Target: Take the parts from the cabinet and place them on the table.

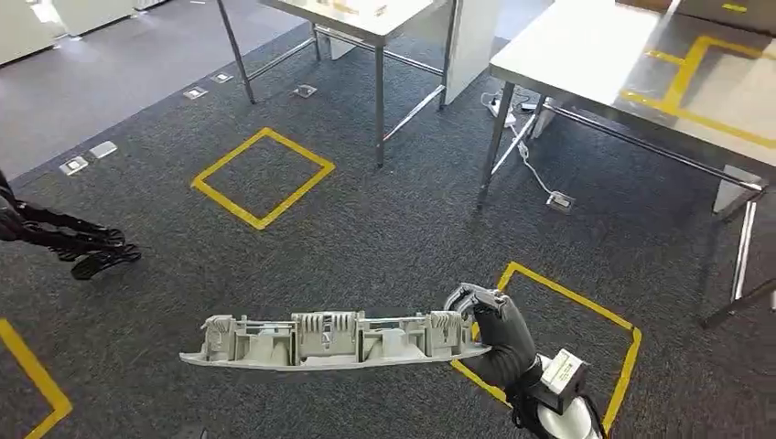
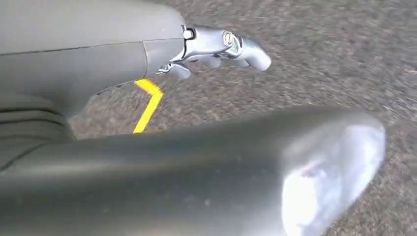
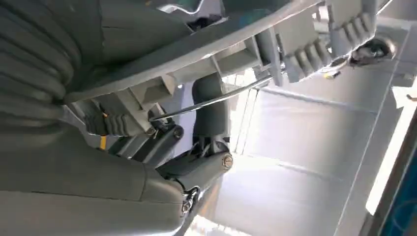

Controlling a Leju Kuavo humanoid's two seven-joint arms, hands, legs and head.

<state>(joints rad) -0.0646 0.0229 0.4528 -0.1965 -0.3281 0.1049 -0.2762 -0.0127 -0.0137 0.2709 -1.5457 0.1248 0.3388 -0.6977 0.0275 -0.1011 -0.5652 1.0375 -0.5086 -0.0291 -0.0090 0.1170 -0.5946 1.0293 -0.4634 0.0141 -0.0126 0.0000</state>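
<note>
1. The right hand [image 1: 490, 334] is low in the near right of the head view, closed around the right end of a long grey plastic part [image 1: 331, 341].
2. The part is held level in the air above the dark carpet floor [image 1: 384, 229]. It stretches away from the hand to the left, its ribbed, clip-lined side facing up.
3. In the right wrist view the part [image 3: 206, 46] crosses just over the hand [image 3: 147, 142], with the dark fingers [image 3: 110, 123] pressed against its underside.
4. The left hand [image 1: 87, 247] is all but out of sight at the bottom edge of the head view, well apart from the part. Its dark fingers are spread and hold nothing.
5. In the left wrist view that hand [image 2: 216, 46] hangs over the carpet, with a yellow tape line [image 2: 147, 105] below.
6. A table [image 1: 641, 78] marked with yellow tape stands at the far right. A second table [image 1: 366, 18] stands farther back, near the centre.
7. Yellow tape squares [image 1: 264, 176] mark the floor. One lies directly under the right hand.
</note>
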